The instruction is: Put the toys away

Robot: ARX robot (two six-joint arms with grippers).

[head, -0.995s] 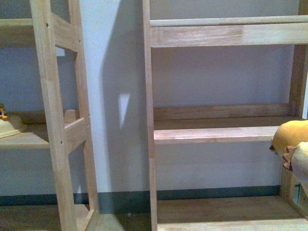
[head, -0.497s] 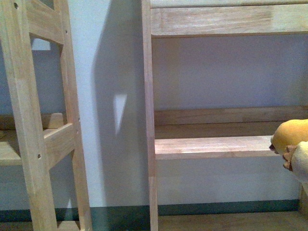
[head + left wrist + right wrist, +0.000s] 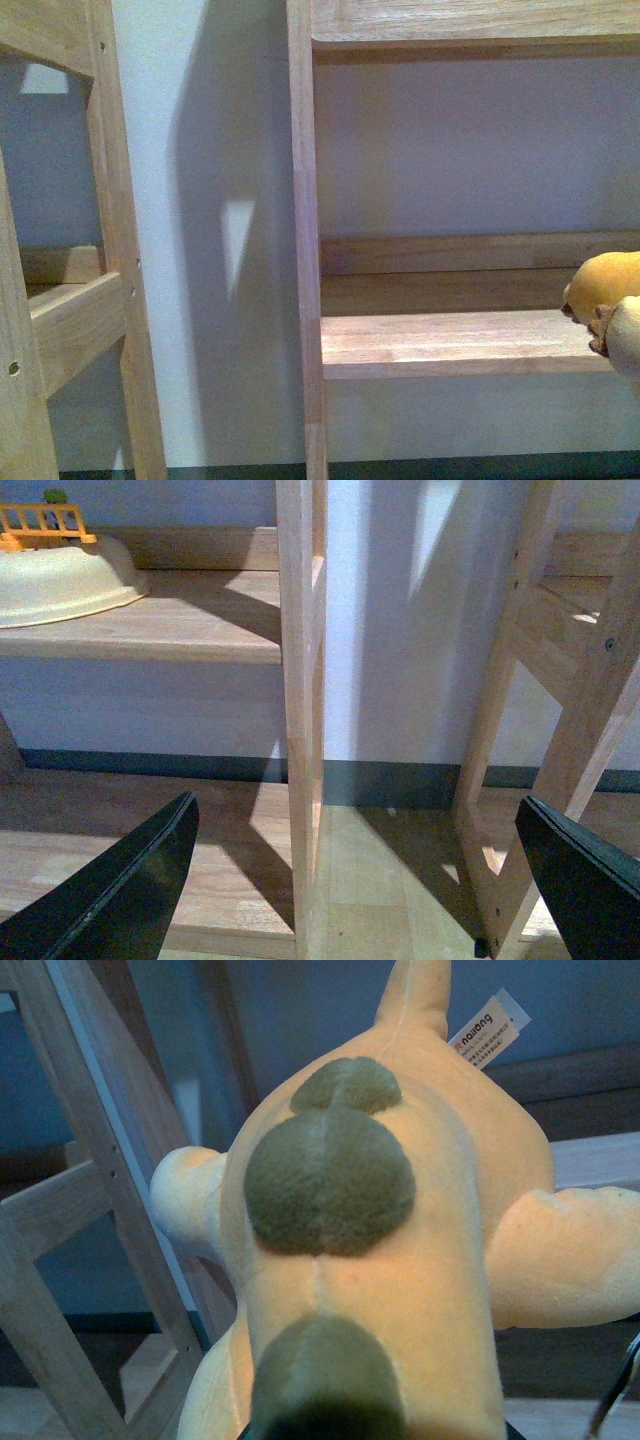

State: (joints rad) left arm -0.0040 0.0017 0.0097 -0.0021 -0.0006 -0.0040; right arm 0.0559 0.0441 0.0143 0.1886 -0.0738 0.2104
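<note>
Shelving has grown larger and slid leftward in the front view since a second ago; plush unmoved at that view's right edge

Item 1. Plush toy [image 3: 606, 285], count one: orange-yellow with a cream limb. It sits close ahead of the right gripper and fills the right wrist view, level with the end of the shelf board [image 3: 450, 342]. Three olive patches [image 3: 330, 1180] run down its back; one white tag [image 3: 487, 1028].

Item 2. Right gripper: fingers hidden by the plush, so its grip cannot be told.

Item 3. Left gripper [image 3: 350, 885]: two dark fingers [image 3: 110, 890], spread wide.

Item 4. Wooden frames, count two ahead of the left gripper: an upright post [image 3: 300, 710] facing the gap between its fingers, and a slanted frame [image 3: 570, 680] beyond one finger.

Item 5. Cream dish [image 3: 60, 580], count one, on the shelf beyond the other finger, carrying one orange fence piece [image 3: 45, 520].

Open room: the shelf board runs clear from the plush to its post; a floor strip [image 3: 385, 880] lies between the two frames
</note>
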